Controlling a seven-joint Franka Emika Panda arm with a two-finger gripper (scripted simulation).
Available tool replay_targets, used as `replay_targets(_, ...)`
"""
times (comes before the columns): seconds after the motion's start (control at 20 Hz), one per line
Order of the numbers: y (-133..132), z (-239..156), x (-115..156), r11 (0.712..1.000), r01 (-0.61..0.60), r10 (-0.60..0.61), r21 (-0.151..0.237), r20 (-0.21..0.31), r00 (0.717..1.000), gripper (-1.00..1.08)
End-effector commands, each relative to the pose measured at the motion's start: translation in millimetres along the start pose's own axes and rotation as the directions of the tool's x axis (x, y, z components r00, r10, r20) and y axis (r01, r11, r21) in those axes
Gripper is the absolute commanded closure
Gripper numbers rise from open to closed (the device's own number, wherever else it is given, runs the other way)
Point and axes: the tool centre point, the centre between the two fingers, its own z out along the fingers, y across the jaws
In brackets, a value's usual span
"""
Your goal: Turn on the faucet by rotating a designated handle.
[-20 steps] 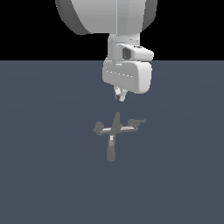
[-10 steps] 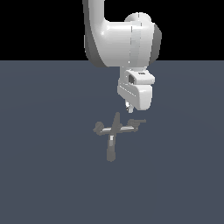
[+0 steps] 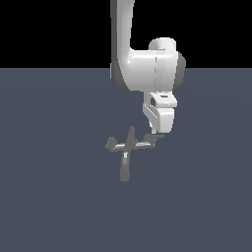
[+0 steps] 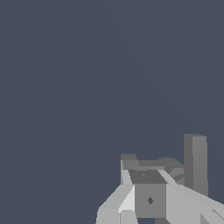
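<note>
The faucet (image 3: 126, 150) lies on the grey floor (image 3: 54, 197), spout toward the camera. At its crossbar's end on the exterior view's right, the handle (image 3: 154, 138) is partly hidden by the gripper (image 3: 155, 132). Whether the fingers are spread or closed cannot be told. The wrist view shows only cut-off grey parts.

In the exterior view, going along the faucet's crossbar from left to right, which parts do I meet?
Stubby knob → upright stem at the faucet's centre → the handle, where the gripper sits just above.
</note>
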Motion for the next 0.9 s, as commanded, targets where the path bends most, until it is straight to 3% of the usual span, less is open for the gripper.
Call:
replay_targets(0.0,-3,5,6,1.000,-0.023,0.023,0.002,-0.002,1.000,1.08)
replay_targets(0.45,-4,8,9,0.999,-0.037,0.037,0.002,-0.002,0.999,1.08)
replay_targets(0.85,21,8,28,0.999,-0.037,0.037,0.002,-0.002,0.999,1.08)
